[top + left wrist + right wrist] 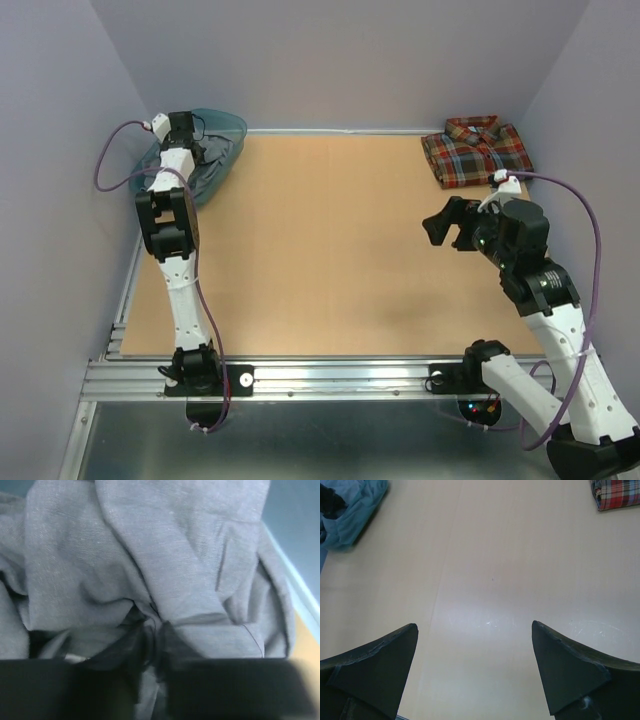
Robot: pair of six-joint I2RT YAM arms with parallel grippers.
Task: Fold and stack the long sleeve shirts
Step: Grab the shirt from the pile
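The plain grey shirt lies crumpled in the teal basin at the table's far left corner. In the left wrist view the grey shirt fills the frame. My left gripper is down in the basin, its dark fingers nearly together with a fold of grey cloth pinched between them; from above the left gripper sits over the shirt. The plaid shirt lies folded at the far right corner and shows in the right wrist view. My right gripper hovers open and empty over the table.
The wooden table has a metal rail along its near edge, and grey walls close in the left, back and right. The basin's edge also shows in the right wrist view and the left wrist view.
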